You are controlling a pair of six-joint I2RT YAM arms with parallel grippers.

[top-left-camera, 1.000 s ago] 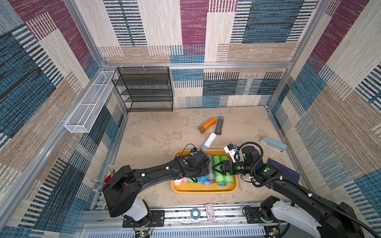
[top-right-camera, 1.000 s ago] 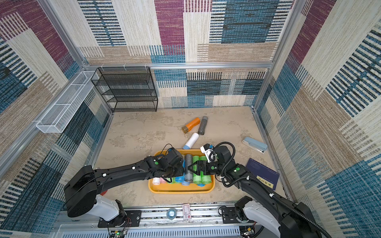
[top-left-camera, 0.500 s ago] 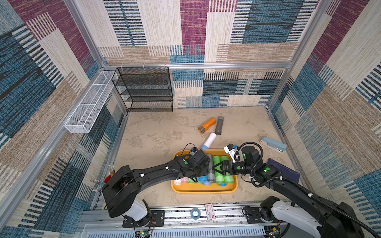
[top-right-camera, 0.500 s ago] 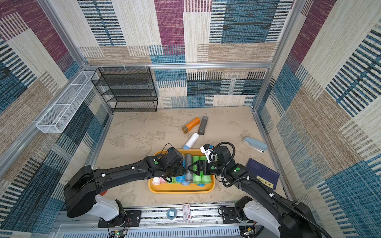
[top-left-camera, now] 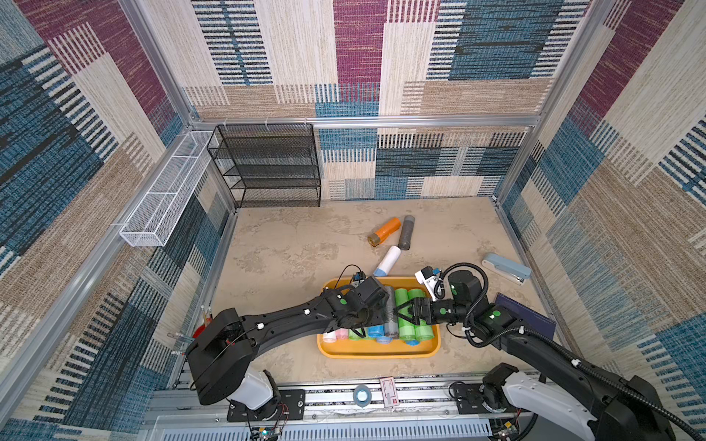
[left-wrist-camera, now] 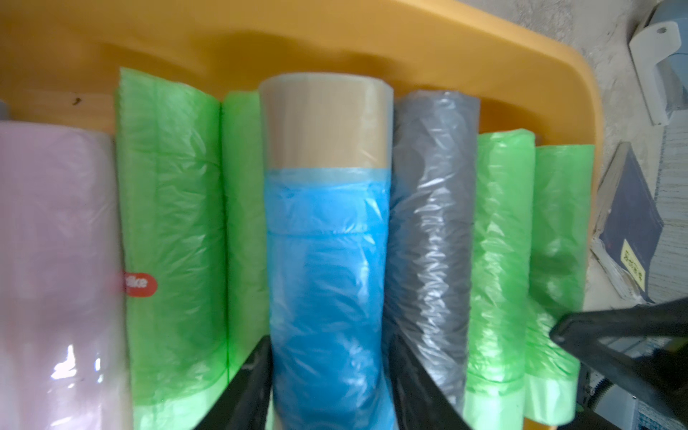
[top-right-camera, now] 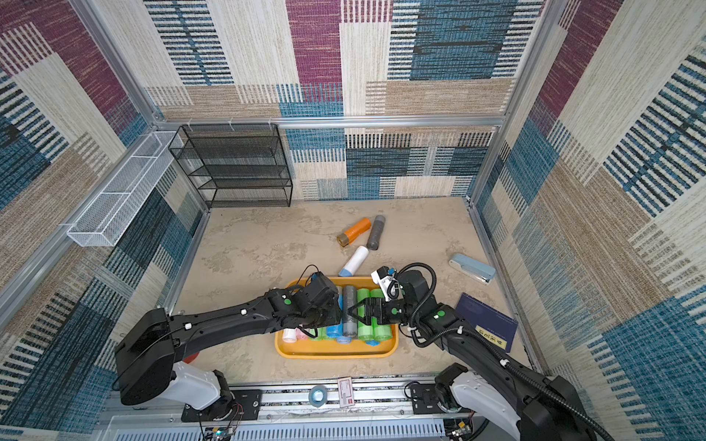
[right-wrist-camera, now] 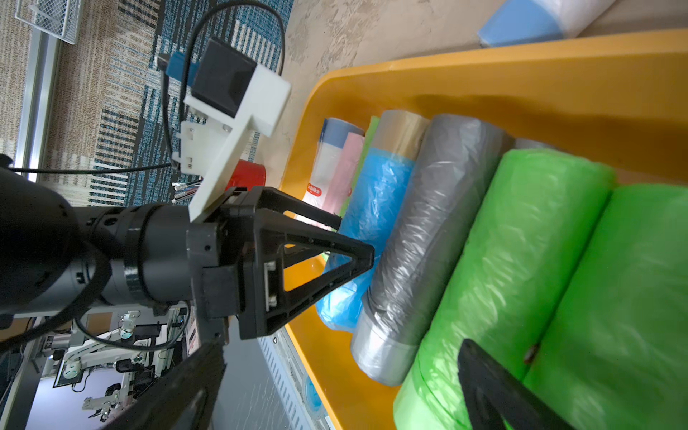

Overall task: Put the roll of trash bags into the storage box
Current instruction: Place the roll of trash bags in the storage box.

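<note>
The storage box [top-left-camera: 378, 353] [top-right-camera: 336, 353] is a yellow-orange tray near the front edge, holding pink, green, blue and grey rolls side by side. A blue roll of trash bags [left-wrist-camera: 327, 260] [right-wrist-camera: 376, 193] with a tan end lies in it between a green and a grey roll. My left gripper [left-wrist-camera: 329, 340] [right-wrist-camera: 355, 238] [top-left-camera: 372, 319] straddles this roll. Its jaws are slightly apart and stand close to the roll's sides. My right gripper [right-wrist-camera: 335, 391] [top-left-camera: 405, 309] is wide open and holds nothing, with one finger [right-wrist-camera: 495, 387] over the green rolls [right-wrist-camera: 521, 260].
Beyond the tray, three more rolls lie on the table: orange [top-left-camera: 384, 231], grey [top-left-camera: 407, 231] and white with a blue end [top-left-camera: 386, 261]. A stapler [top-left-camera: 506, 268] and a dark notebook [top-left-camera: 527, 317] lie at the right. The black rack [top-left-camera: 271, 164] and white basket [top-left-camera: 168, 191] are at the back left.
The left jaws have widened a little around the blue roll, which lies in the tray. Both arms have barely moved.
</note>
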